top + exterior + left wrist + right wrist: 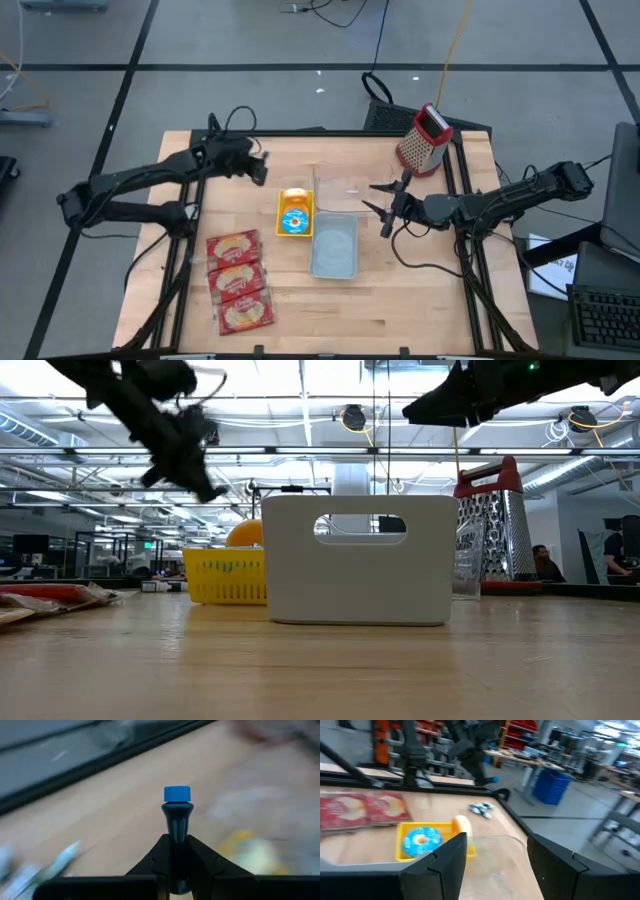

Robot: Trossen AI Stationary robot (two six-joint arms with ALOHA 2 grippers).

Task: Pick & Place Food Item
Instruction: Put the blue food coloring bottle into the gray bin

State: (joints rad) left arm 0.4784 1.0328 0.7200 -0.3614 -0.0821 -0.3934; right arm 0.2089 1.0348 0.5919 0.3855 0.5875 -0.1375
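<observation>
Approach step, blue-capped item already picked. Left gripper (262,168) raised above table's far left part, fingers closed on blue-capped item. Right gripper (378,208) half open beside grey bin (333,246). Food items in yellow basket (295,212). Next: hand item over to right gripper.

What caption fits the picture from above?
Two robot arms hover over a table holding a yellow basket, grey bin and red snack packets.
</observation>
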